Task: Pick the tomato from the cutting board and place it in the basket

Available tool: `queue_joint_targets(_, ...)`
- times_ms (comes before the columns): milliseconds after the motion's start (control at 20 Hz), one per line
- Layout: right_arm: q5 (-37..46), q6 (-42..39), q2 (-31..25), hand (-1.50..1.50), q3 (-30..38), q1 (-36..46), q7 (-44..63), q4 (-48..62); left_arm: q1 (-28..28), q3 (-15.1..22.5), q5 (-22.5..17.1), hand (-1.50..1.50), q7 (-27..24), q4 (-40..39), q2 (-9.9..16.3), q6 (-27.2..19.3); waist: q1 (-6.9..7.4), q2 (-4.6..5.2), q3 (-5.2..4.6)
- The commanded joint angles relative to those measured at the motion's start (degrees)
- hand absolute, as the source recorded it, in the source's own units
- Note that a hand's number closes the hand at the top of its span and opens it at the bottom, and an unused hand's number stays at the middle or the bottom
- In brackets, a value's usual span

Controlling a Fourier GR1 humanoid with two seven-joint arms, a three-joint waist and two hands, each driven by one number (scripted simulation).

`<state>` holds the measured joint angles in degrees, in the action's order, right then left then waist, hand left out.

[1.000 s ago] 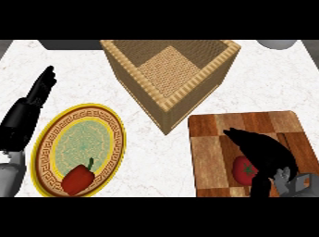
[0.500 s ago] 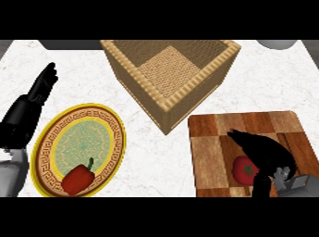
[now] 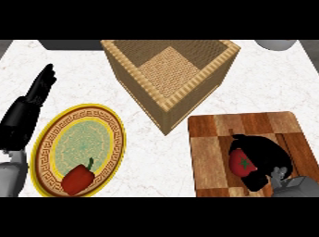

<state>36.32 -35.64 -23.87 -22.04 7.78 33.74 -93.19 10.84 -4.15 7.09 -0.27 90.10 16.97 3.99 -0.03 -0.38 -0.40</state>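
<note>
My left hand [image 3: 25, 115] is parked at the left edge, fingers straight and pointing up the counter, holding nothing. Just resting.

Next to it, a yellow-rimmed plate [image 3: 114, 134] with a red bell pepper [image 3: 78, 178] on its near side. Not part of the job.

Centre: basket [image 3: 189, 90], wicker, square, open top, nothing visible inside. It sits just up-left of the cutting board [image 3: 210, 152], near corner close to the board's far-left corner.

Right: my right hand [image 3: 264, 157] is down on the board, fingers curled over the tomato [image 3: 242, 162]. The tomato shows red under the left side of the hand, with its green stem mark visible. Fingers wrap the top and right of it, thumb looks to come round below. Reads as closed on it. Can't tell if it's off the wood yet.

Status, my read: reach done, grasp made or nearly made. Tomato is on the board's near-middle area, not in the basket. Left to do: lift, carry up and left over the basket rim, let go inside.
</note>
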Motion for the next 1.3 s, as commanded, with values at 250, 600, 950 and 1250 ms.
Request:
queue_joint_targets(250,7.98,4.69,1.14,1.50,-1.88,0.98,-11.04,7.11,-1.16,-0.13,1.68,0.00,-1.47,-0.35,-1.47,0.55,0.21,0.40,0.41)
queue_joint_targets(600,13.46,18.46,4.38,1.50,8.43,-4.92,5.04,7.34,-0.27,-1.93,0.59,0.00,0.32,0.36,0.05,1.16,-1.32,0.10,0.43)
queue_joint_targets(950,24.16,27.88,7.02,1.50,13.07,-6.43,23.38,-0.20,0.73,-0.31,1.44,0.00,0.95,0.27,-2.27,-0.08,-1.16,0.09,0.36)
queue_joint_targets(1250,31.72,37.30,8.13,1.50,13.77,-2.96,25.43,-15.40,-1.66,-0.81,1.28,0.00,-0.73,-0.32,-1.16,1.33,-1.02,-0.15,0.35)
